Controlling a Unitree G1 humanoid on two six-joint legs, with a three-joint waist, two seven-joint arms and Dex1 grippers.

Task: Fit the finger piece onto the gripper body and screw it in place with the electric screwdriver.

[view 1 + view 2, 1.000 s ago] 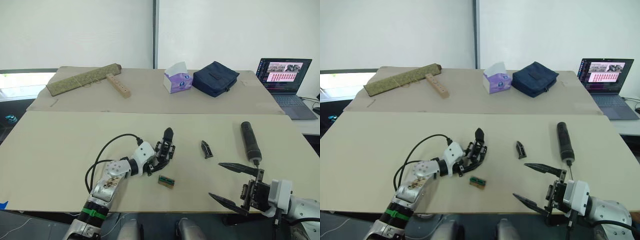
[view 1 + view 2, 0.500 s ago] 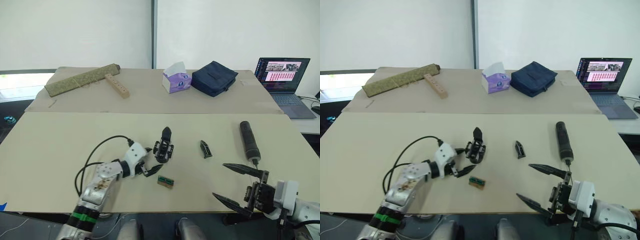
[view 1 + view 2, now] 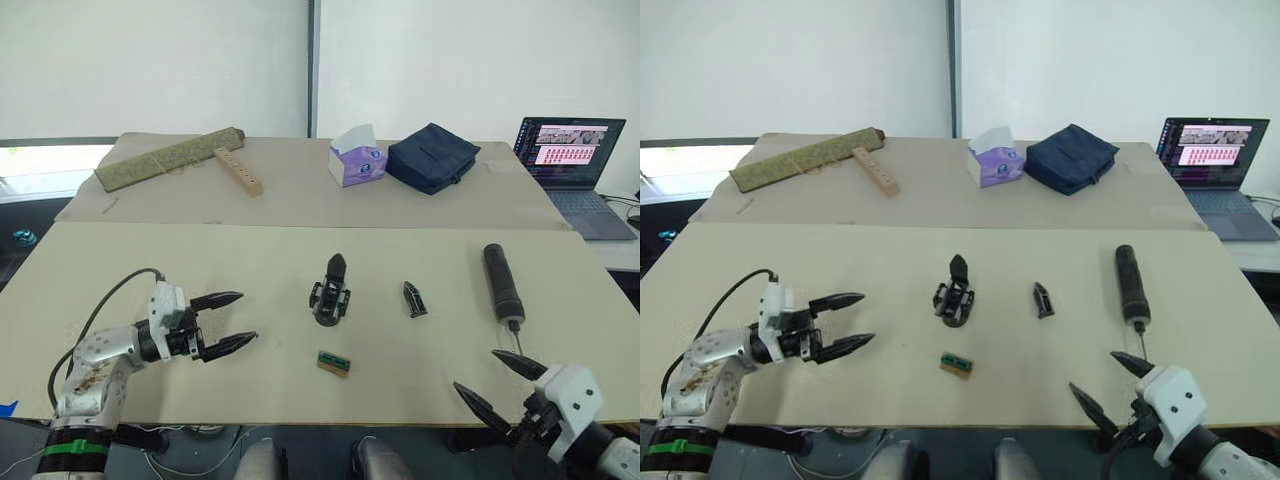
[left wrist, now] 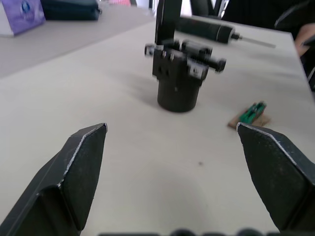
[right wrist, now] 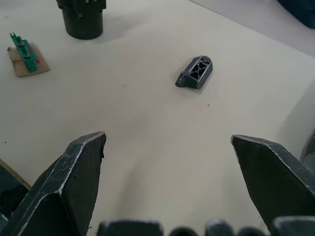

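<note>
Body (image 3: 330, 291) is standing upright mid-worktop, its one pointed finger rising from the round dark base, and nothing is touching it. Finger piece (image 3: 413, 299) is lying flat to the body's right, apart from it, and further right the screwdriver (image 3: 501, 283) is resting on its side, thin bit aimed toward the near edge. Just in front of the body, a green-and-tan block (image 3: 333, 362) is sitting on the worktop (image 3: 250, 260).

Over on the left, the left end effector (image 3: 228, 320) is hovering well apart from the body with its two black fingers spread wide and gripping nothing; its tips are pointing toward the body, which is showing straight ahead between them in the left wrist view. Down at the near right corner, the right end effector (image 3: 498, 384) is hanging released too, fingers splayed and empty, with the finger piece lying out ahead of it in the right wrist view.

Along the far worktop, a rolled mat (image 3: 168, 158), a wooden block (image 3: 238, 171), a tissue box (image 3: 356, 157) and a navy pouch (image 3: 432, 156) are lining up, with a laptop (image 3: 568, 160) glowing at far right.
</note>
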